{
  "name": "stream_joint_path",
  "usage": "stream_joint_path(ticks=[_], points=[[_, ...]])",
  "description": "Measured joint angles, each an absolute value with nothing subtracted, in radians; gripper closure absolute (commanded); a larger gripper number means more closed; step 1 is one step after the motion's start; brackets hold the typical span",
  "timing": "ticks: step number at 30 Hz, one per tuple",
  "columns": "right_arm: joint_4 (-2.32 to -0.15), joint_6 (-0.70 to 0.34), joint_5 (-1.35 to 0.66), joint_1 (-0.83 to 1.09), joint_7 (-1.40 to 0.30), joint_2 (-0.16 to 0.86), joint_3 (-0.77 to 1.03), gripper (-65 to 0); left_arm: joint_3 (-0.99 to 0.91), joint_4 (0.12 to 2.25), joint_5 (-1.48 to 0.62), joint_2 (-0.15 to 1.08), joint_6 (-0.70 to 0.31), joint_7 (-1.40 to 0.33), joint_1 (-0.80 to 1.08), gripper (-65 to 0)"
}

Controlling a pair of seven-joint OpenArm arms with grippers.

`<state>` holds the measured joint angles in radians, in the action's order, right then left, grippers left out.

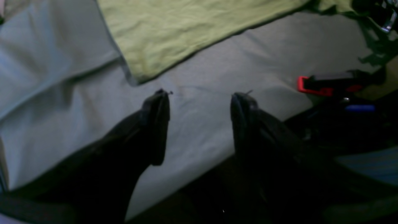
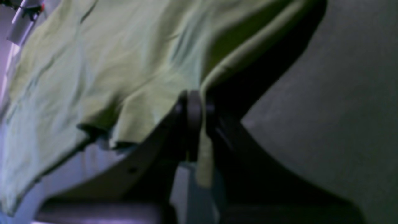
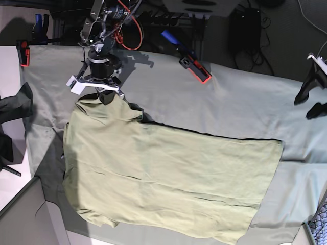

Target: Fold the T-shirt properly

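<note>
Olive T-shirt (image 3: pixel 168 178) flat on cloth (image 3: pixel 230 97), right gripper (image 2: pixel 194 124) pinching its upper sleeve corner.

Shirt's long axis runs across the table in base view, hem end toward the left arm, sleeve/collar end under the right arm. Right gripper sits at that corner, jaws closed on a fold of shirt fabric, edge lifted off the cloth. Left gripper (image 1: pixel 200 96) is off the shirt, just beside its hem corner, over bare cloth; jaws wide apart, holding nothing. Right arm is nearer for the coming fold, prob. pulling the corner toward the shirt's middle.

Light olive T-shirt (image 3: pixel 168 178) lies spread flat, wrinkled, one upper corner lifted
</note>
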<state>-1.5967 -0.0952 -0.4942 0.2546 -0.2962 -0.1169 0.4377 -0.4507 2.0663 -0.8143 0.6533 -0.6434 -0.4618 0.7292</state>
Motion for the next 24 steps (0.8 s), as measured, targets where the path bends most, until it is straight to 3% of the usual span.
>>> stream_joint_path(ticks=[8, 15, 24], points=[[-1.597, -0.097, -0.321, 0.254, -0.273, -0.116, 0.436, 0.0, -0.382, 2.002, -0.836, 0.653, -0.639, -0.464, 0.53, -35.4], [-1.597, -0.097, -0.301, 0.255, -0.267, -0.085, 0.434, 0.0, -0.115, 1.62, -0.81, 0.616, -0.612, -0.471, 0.183, -37.7], [-1.597, -0.097, -0.301, 0.274, -0.262, -0.052, 0.434, 0.0, -0.064, 1.178, -0.821, 0.532, -0.607, -0.49, -0.095, -37.7]])
